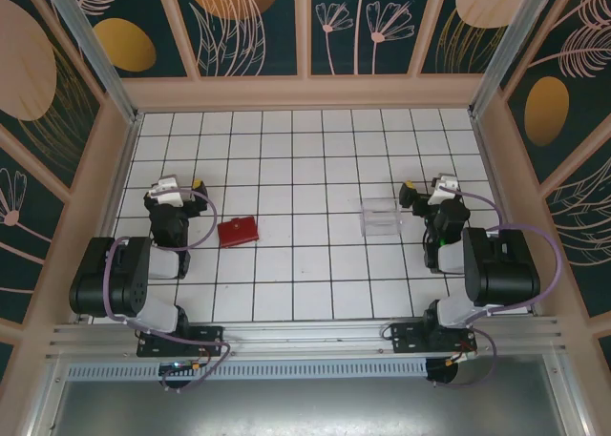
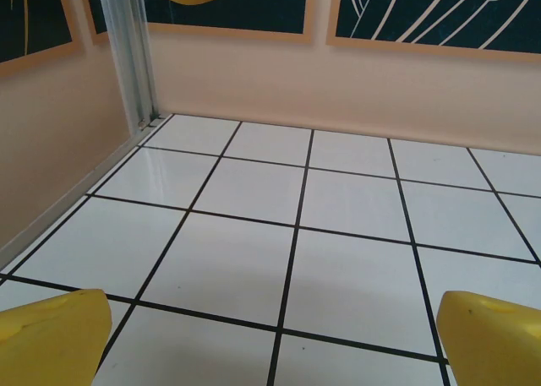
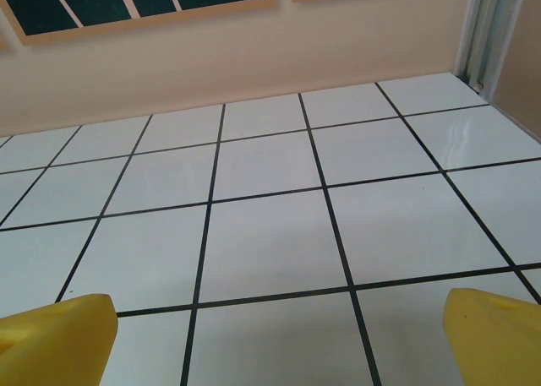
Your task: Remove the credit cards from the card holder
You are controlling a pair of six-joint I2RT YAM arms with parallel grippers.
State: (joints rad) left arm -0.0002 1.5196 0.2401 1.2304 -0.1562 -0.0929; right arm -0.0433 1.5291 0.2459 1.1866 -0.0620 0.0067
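Observation:
The card holder (image 1: 238, 232) is a small red wallet lying flat and closed on the white tiled floor (image 1: 305, 274), left of centre. The credit cards are hidden. My left gripper (image 1: 178, 185) sits about one tile to the left of the wallet and slightly behind it. In the left wrist view that gripper (image 2: 275, 344) is open, its yellow fingertips (image 2: 52, 335) wide apart over bare tiles. My right gripper (image 1: 427, 188) is at the right side of the floor. In the right wrist view it (image 3: 277, 339) is open too, with nothing between its yellow fingertips (image 3: 497, 335).
A clear plastic tray (image 1: 380, 217) stands on the tiles just left of the right gripper. Peach walls (image 1: 305, 93) with dark leaf panels enclose the floor at the back and sides. A metal post (image 2: 131, 57) marks the back left corner.

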